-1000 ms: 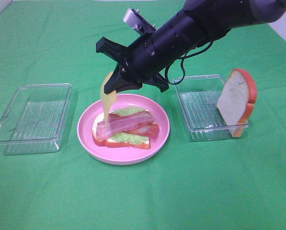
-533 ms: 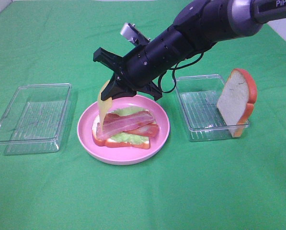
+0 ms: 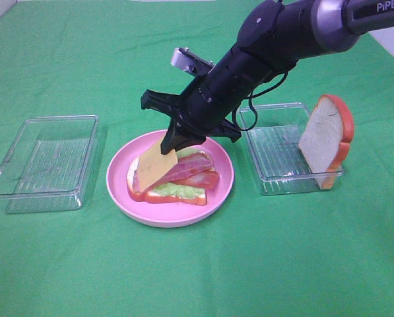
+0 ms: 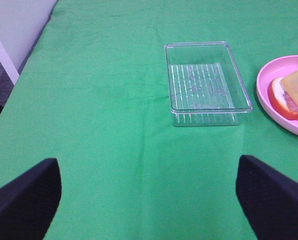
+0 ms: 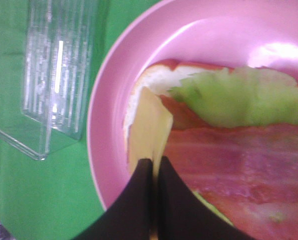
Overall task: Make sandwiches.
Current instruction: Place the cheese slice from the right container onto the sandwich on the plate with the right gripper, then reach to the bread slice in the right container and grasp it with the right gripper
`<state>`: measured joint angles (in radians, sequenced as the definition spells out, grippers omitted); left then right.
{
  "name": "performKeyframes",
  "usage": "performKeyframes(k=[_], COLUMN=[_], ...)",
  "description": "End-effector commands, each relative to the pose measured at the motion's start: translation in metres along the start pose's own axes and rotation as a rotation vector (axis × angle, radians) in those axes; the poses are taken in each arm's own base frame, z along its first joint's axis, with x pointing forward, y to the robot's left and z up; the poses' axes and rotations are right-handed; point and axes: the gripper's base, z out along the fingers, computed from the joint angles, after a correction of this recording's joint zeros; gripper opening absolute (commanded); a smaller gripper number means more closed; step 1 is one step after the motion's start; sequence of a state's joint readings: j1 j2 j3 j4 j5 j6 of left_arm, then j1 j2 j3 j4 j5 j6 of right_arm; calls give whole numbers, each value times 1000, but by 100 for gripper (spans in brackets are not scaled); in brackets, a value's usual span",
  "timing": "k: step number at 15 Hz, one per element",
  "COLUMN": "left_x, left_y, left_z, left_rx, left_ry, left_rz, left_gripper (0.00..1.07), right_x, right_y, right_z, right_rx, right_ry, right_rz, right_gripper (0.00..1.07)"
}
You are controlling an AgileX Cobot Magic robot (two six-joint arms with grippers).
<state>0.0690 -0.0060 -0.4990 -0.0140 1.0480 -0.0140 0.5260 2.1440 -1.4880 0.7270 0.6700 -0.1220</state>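
One cheese slice (image 3: 158,160) lies draped on the bacon (image 3: 183,173), pinched by the right gripper (image 3: 173,140); left gripper (image 4: 149,192) spread wide.

The right arm (image 3: 262,59) blocks the pink plate (image 3: 121,188) from the upper right; bare bench (image 3: 197,277) lies along the lower frame between 2 trays (image 3: 45,162).

Looked like a lab test bench: green cloth (image 3: 197,277) over a table, toy food, white wall (image 4: 14,25) at ten o'clock.
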Motion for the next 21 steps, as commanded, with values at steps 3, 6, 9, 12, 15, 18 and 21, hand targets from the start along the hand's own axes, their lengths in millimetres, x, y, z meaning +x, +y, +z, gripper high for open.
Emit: performKeyframes(k=[3, 6, 9, 12, 15, 18, 21], left_x=[1, 1, 1, 1, 1, 1, 1], left_y=[0, 0, 0, 0, 0, 0, 0], left_z=[-3, -3, -3, -3, -3, -3, -3], left_rx=[5, 5, 5, 5, 5, 5, 5], left_ry=[-24, -24, -24, -24, -24, -24, -24], left_rz=[-4, -4, -4, -4, -4, -4, -4], left_gripper=[88, 88, 88, 88, 88, 88, 88], right_x=[1, 2, 6, 5, 5, 3, -6], right_y=[-3, -3, -4, 3, 11, 26, 28], right_z=[1, 1, -2, -17, -39, -94, -153], right_rx=[40, 40, 71, 83, 121, 269, 458], right_ry=[10, 19, 72, 38, -2, -37, -23], right_rz=[0, 1, -38, -82, -112, -209, -163], right_gripper=[0, 44, 95, 95, 95, 95, 95])
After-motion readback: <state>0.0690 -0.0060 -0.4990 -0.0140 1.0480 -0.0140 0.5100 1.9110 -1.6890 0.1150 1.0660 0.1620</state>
